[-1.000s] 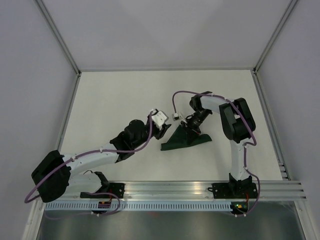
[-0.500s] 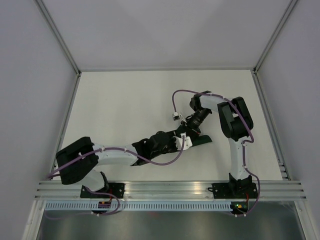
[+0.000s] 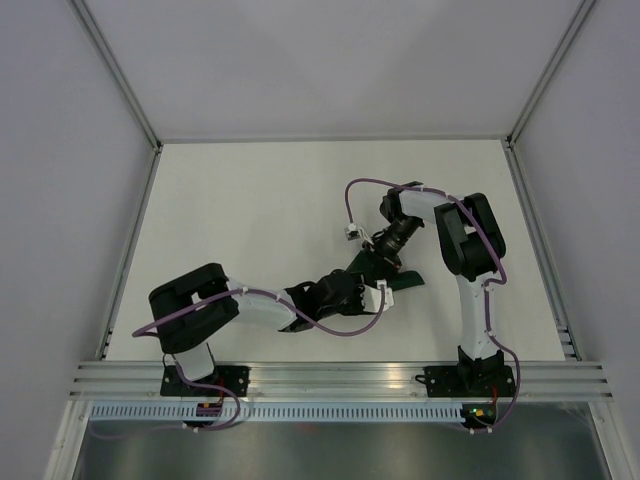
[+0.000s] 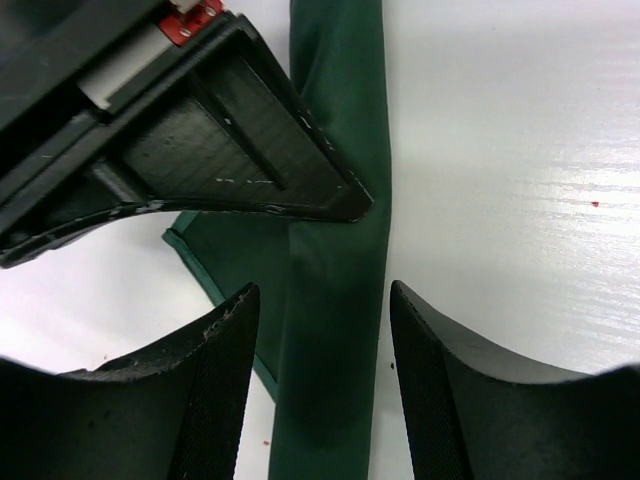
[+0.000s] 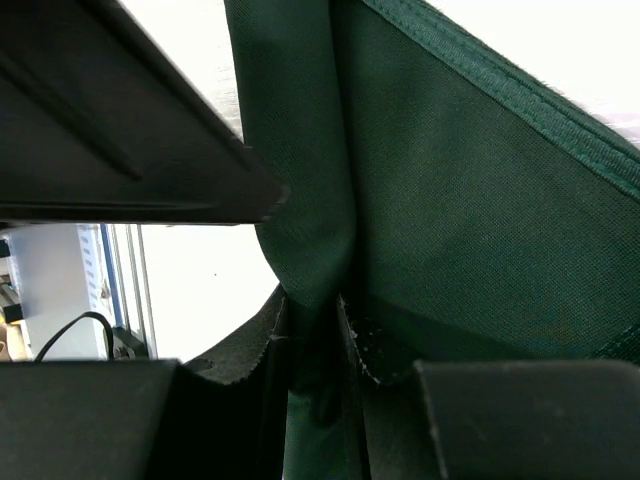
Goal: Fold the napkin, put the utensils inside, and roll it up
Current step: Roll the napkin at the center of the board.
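Observation:
The dark green napkin (image 3: 408,281) lies only partly folded, with a narrow strip along one side, right of the table's centre. In the left wrist view the napkin's strip runs between my fingers. My left gripper (image 4: 322,290) is open and straddles the strip without closing on it; in the top view the left gripper (image 3: 371,280) sits at the napkin's near left end. My right gripper (image 5: 313,305) is shut on a fold of the napkin (image 5: 480,200), and in the top view the right gripper (image 3: 384,260) is on its far side. The utensils are hidden.
The two grippers are very close together over the napkin; the right gripper's body (image 4: 230,150) fills the upper left of the left wrist view. The white table (image 3: 240,200) is walled on three sides, with a metal rail (image 3: 340,378) along the near edge.
My left arm has swung from the napkin's far left round to its near side, and its open gripper now straddles the strip. The napkin looks narrower. The right gripper has stayed put.

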Robot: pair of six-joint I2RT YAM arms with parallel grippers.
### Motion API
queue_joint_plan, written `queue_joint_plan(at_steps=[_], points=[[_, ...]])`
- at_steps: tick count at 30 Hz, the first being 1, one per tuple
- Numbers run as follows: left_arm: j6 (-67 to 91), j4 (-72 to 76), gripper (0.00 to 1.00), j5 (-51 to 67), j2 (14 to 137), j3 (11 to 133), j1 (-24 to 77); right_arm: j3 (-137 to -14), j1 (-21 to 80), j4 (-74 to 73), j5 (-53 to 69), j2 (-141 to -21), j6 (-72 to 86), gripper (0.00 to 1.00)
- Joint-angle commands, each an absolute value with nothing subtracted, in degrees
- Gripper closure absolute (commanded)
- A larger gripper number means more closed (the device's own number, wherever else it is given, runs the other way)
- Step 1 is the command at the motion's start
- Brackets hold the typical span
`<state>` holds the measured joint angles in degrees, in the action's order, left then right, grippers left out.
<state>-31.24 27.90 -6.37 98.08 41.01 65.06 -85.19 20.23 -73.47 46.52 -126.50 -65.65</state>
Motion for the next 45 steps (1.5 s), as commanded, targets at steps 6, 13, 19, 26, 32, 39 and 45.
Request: queue_joint_plan(at_steps=[6, 13, 19, 26, 32, 39, 45], points=[[-32.4, 34.3, 0.39, -5.0, 102.6, 43.1, 65.3, -85.2, 20.0, -67.8, 42.4, -129.5, -67.7, 0.81], [-30.0, 35.7, 0.45, -5.0, 106.3, 43.2, 64.5, -85.3, 20.0, -67.9, 42.6, -129.6, -67.6, 0.81], [-26.5, 34.3, 0.62, -3.6, 107.8, 43.5, 63.9, -85.4, 20.0, -68.1, 42.9, -129.7, -67.6, 0.78], [-23.5, 32.8, 0.84, -1.3, 108.5, 44.1, 63.5, -86.0, 19.9, -68.3, 42.9, -129.4, -66.9, 0.69], [-20.7, 32.0, 0.92, 1.7, 108.8, 44.5, 63.0, -87.2, 19.4, -68.5, 43.5, -127.6, -65.6, 0.54], [-18.2, 31.5, 0.93, 2.5, 108.9, 43.9, 62.8, -88.6, 18.1, -68.2, 44.1, -124.9, -62.9, 0.48], [-16.8, 29.1, 0.93, 3.5, 108.7, 44.6, 61.7, -90.8, 14.6, -67.9, 46.6, -121.6, -60.6, 0.48]])
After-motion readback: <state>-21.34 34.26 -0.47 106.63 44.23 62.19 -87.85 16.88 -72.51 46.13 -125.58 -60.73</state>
